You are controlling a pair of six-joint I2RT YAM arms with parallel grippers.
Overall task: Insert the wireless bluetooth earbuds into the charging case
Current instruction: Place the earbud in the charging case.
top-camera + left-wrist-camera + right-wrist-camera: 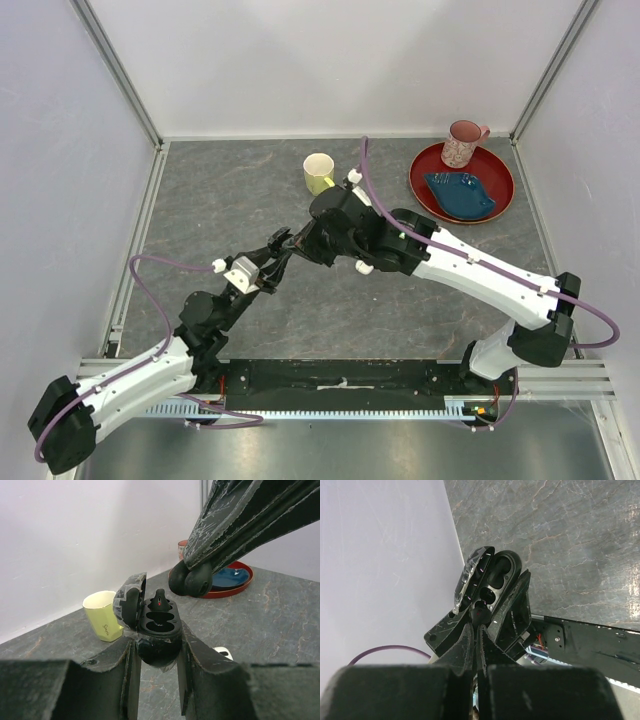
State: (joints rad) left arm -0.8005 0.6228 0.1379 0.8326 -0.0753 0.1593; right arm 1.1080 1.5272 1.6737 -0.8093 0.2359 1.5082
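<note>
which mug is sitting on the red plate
The pink speckled mug, standing at the back edge of the red plate. The yellow mug stands off the plate, further left on the grey surface.

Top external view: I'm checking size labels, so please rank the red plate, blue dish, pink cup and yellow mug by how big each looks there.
1. red plate, clearly the largest.
2. blue dish, lying on the plate.
3. pink cup and yellow mug: they look about alike, so I won't rank them.

Bright, even light; soft, blurry foregrounds.
</note>
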